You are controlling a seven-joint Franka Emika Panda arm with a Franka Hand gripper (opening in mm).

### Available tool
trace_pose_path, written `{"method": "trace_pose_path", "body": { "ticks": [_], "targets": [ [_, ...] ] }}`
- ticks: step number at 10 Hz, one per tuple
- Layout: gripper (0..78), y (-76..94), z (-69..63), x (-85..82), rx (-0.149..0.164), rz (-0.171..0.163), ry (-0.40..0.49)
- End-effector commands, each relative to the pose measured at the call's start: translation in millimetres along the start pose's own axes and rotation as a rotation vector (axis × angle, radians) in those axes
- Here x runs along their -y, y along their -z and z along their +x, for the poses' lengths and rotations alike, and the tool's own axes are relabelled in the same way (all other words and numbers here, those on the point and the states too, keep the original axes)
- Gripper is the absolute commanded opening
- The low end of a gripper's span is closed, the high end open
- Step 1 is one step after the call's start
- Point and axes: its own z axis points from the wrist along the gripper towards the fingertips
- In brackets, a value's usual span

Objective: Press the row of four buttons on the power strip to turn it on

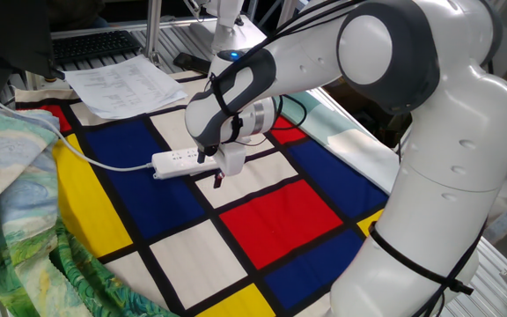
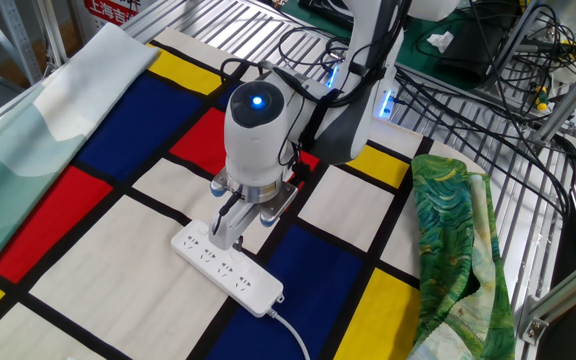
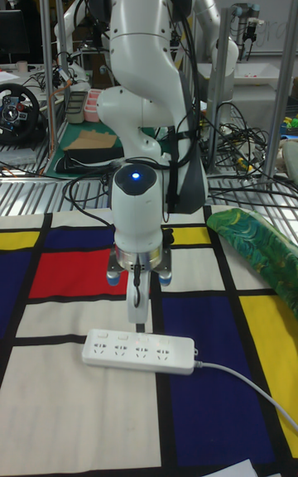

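Note:
The white power strip [image 3: 141,350] lies flat on the coloured chequered cloth, also seen in one fixed view [image 1: 176,161] and the other [image 2: 228,268]. The row of four buttons [image 3: 132,335] shows faintly along the strip's far edge. My gripper [image 3: 138,321] points straight down with its fingers wide open. Its tips hover at the strip's button edge near the middle [image 2: 230,236]. Contact with a button cannot be made out. In the one fixed view the gripper [image 1: 217,179] stands at the strip's right end.
The strip's white cable [image 1: 86,157] runs off left towards a green patterned cloth [image 1: 11,176], which also lies at the right [image 2: 453,240]. A stack of papers [image 1: 121,84] sits at the back. Black cables [image 2: 488,60] cover the metal rack behind.

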Motion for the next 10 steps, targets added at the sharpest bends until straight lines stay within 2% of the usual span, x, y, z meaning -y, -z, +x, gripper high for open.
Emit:
{"method": "trace_pose_path", "body": {
  "ticks": [1, 7, 10],
  "targets": [
    [77.4, 1.5, -0.7, -0.8, 0.001, -0.003, -0.001],
    [77.4, 3.1, -7.1, -5.6, 0.021, -0.004, -0.009],
    [77.4, 3.5, -9.1, -8.4, 0.018, -0.005, -0.018]
  ]
}}
